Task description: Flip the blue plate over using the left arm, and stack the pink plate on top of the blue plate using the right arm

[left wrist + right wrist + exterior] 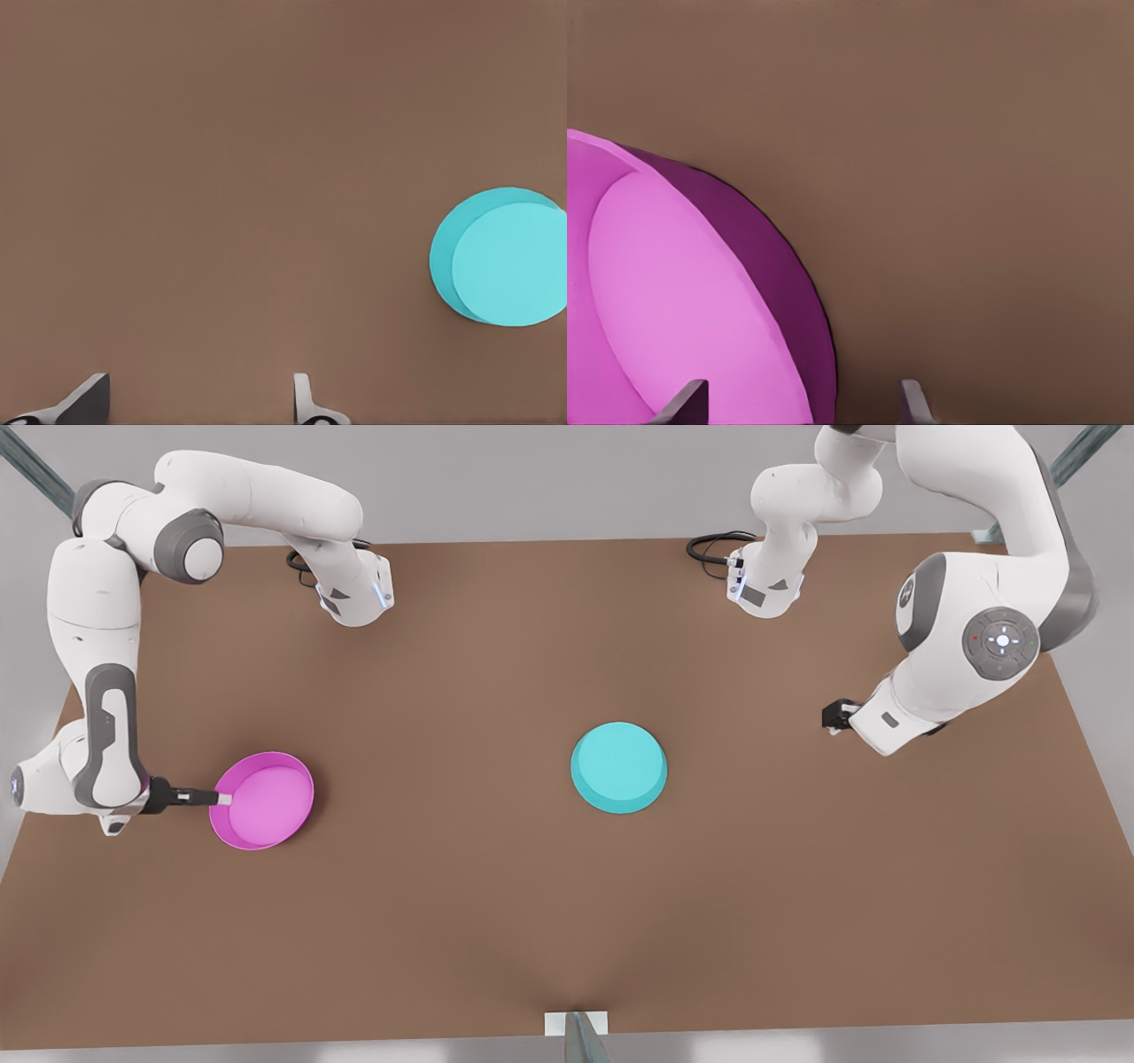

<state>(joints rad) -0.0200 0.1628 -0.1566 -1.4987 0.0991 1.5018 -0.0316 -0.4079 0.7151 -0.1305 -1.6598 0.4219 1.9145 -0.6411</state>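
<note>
The pink plate (263, 800) lies open side up near the front view's left. My right gripper (223, 798) is at its left rim, open. In the right wrist view the pink plate (682, 301) has its rim passing between the two spread fingers of the right gripper (797, 403). The blue plate (618, 767) rests near the table's middle with its flat underside up. My left gripper (831, 716) hangs well off toward the front view's right, open and holding nothing. From its wrist view the left gripper (199, 403) is far from the blue plate (500, 257).
The brown table (496, 921) spreads bare between and in front of the two plates. Both arm bases (354, 593) stand at the far edge with black cables. A small white bracket (576, 1023) sits at the near edge.
</note>
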